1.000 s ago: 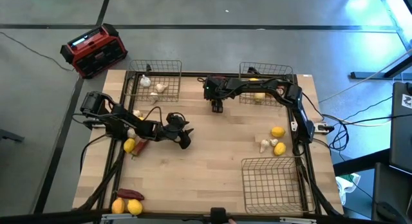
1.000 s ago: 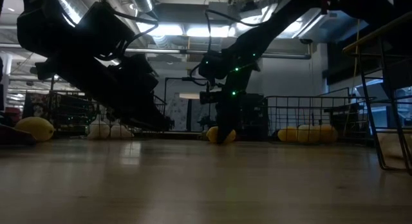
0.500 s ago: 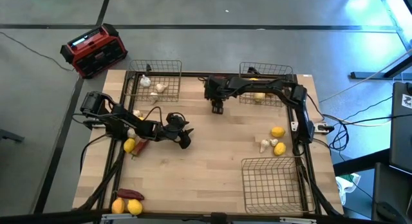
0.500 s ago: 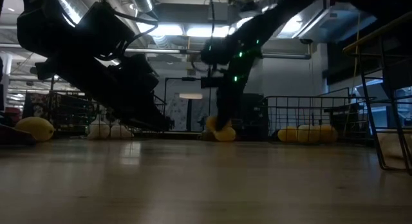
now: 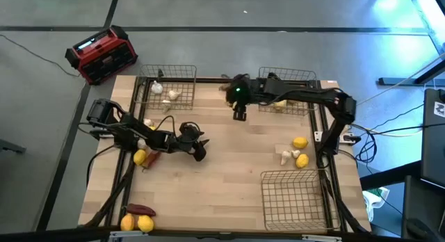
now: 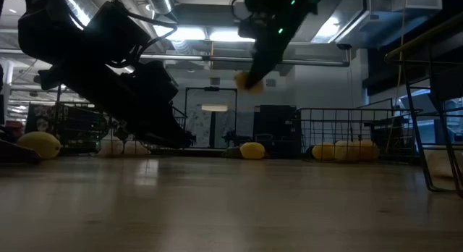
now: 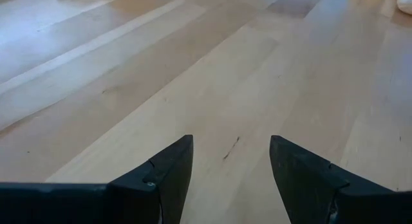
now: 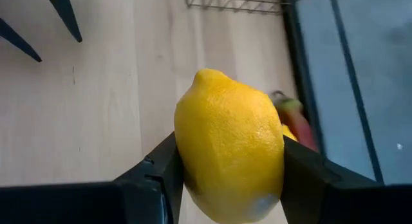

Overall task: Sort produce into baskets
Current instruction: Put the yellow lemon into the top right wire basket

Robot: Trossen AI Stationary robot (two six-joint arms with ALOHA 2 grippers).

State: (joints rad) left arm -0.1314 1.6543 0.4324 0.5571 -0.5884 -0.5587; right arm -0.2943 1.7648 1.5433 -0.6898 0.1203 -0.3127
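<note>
The right hand, clamped on a yellow lemon, carries it above the desk; next, release over the lemon basket.

The left hand hangs open, empty.

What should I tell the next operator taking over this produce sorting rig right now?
Right gripper: shut on a lemon, lifted clear of the table near the back right basket.
Left gripper: open, empty, low over bare wood at mid-left.
Done: garlic bulbs in the back left basket; yellow fruit in the back right one.
Left: front right basket looks empty; loose lemons and garlic at right, lemon and pepper at left, more fruit at the front left edge.
</note>
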